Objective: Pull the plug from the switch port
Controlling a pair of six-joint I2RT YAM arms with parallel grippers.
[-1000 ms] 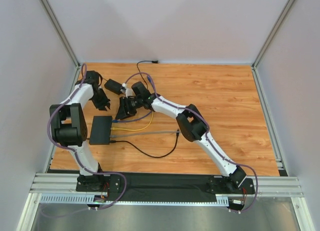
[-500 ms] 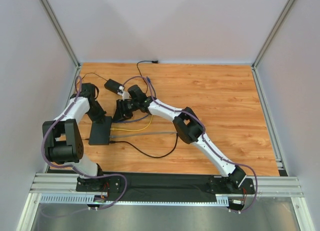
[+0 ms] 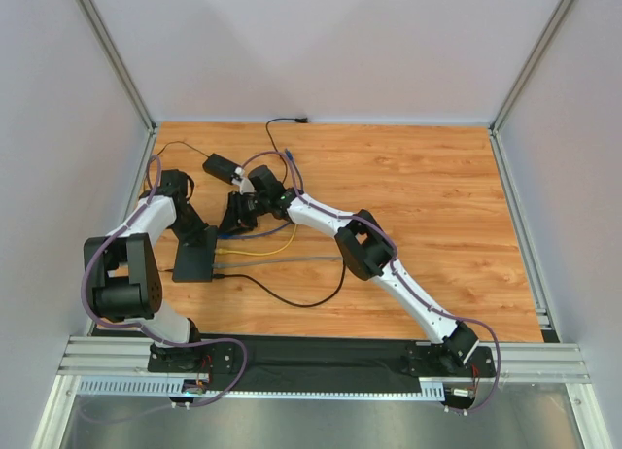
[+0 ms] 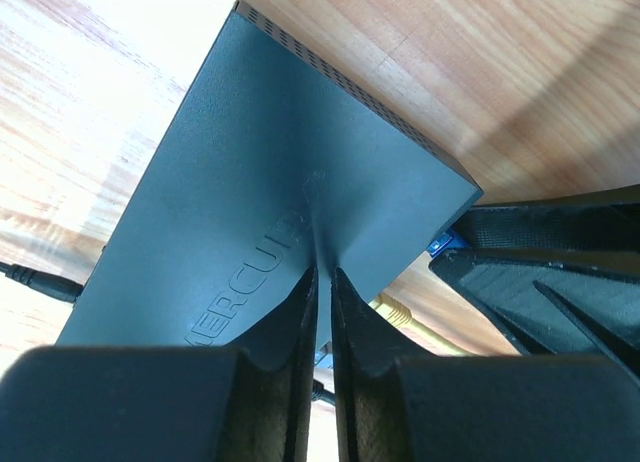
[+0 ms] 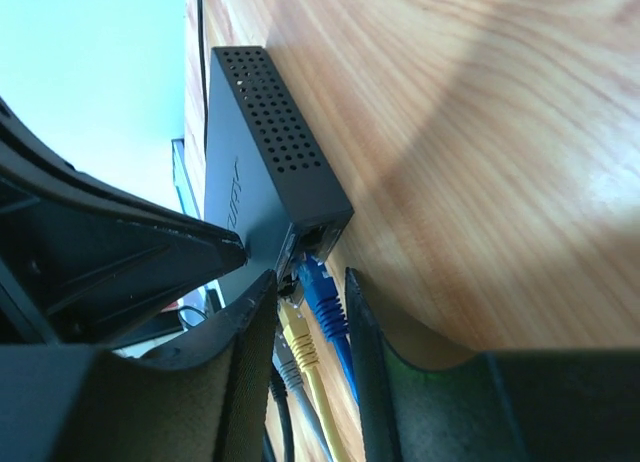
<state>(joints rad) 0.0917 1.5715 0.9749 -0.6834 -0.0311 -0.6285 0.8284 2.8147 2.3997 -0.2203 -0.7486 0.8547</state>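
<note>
The switch [image 3: 192, 264] is a flat black box at the left of the table; it also shows in the left wrist view [image 4: 250, 182] and the right wrist view [image 5: 260, 152]. A blue plug [image 5: 322, 287], a yellow plug [image 5: 298, 342] and a grey plug [image 5: 285, 367] sit in its socket edge. My left gripper [image 3: 202, 237] is shut, its tips [image 4: 324, 270] pressed on the switch's top near the far corner. My right gripper [image 3: 236, 219] is open, and its fingers straddle the blue plug [image 5: 310, 277] just short of the sockets, without visibly squeezing it.
A small black power brick [image 3: 222, 166] lies behind the grippers. Yellow [image 3: 277, 247], grey [image 3: 292, 260] and black [image 3: 292, 298] cables run right from the switch across the wooden table. The left wall rail stands close beside the left arm.
My left gripper has come down from behind the switch onto its top. My right gripper has edged left and closer to the socket edge.
</note>
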